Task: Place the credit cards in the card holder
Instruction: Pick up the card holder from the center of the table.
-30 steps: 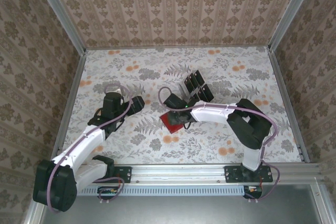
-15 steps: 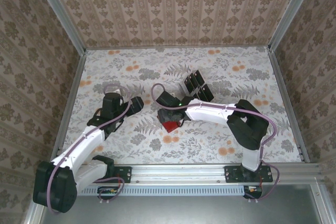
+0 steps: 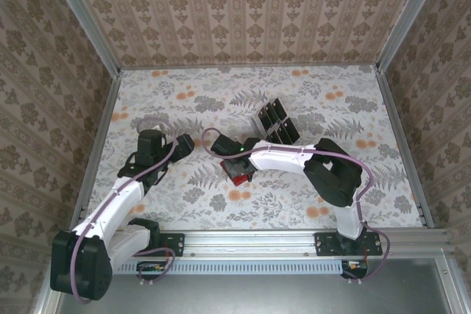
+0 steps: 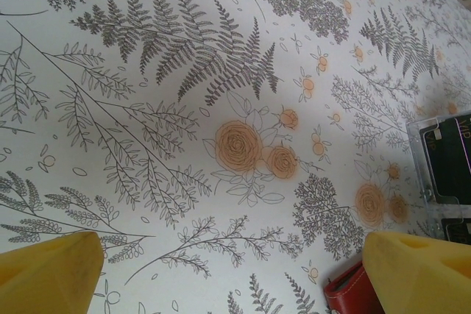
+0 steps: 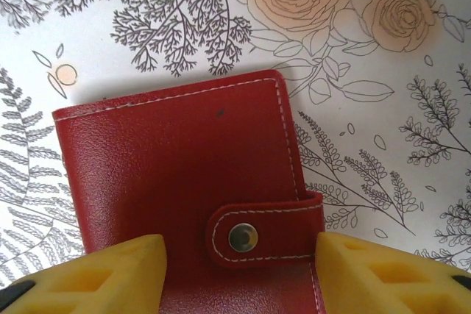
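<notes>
Damask wallpaper (image 3: 243, 12) closes three sides of the bench (image 3: 162, 93), whose white cloth carries grey ferns and orange roses. Since a second ago the right arm (image 3: 283, 156) has swung left. Its jaws now hang over the closed card holder (image 5: 184, 174), with the yellow fingers (image 5: 96, 277) partly apart either side of the snap tab. Whether they touch the leather I cannot tell. The red holder lies flat near mid-bench, about where it was. The left arm (image 3: 118, 200) has drawn a little to the left, jaws wide and empty. Just to the far right of the holder, the clear rack (image 3: 274, 124) has the credit cards (image 4: 450, 156) standing in its slots.
</notes>
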You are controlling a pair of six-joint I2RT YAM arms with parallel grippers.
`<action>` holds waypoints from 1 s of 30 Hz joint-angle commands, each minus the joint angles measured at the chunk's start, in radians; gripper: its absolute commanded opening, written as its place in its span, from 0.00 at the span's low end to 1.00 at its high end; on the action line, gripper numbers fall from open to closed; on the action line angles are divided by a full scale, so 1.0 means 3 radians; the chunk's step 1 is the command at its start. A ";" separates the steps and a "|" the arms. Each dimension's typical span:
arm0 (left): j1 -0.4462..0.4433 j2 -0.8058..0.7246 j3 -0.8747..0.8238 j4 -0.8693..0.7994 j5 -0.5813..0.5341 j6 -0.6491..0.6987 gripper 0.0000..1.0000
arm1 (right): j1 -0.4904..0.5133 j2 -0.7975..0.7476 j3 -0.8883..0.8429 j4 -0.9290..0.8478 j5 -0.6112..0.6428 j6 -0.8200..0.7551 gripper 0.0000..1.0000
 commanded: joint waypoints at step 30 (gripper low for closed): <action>0.0062 0.0161 -0.0016 0.0098 0.0178 0.0032 1.00 | -0.0092 0.0001 -0.0085 -0.0014 0.0098 -0.0122 0.04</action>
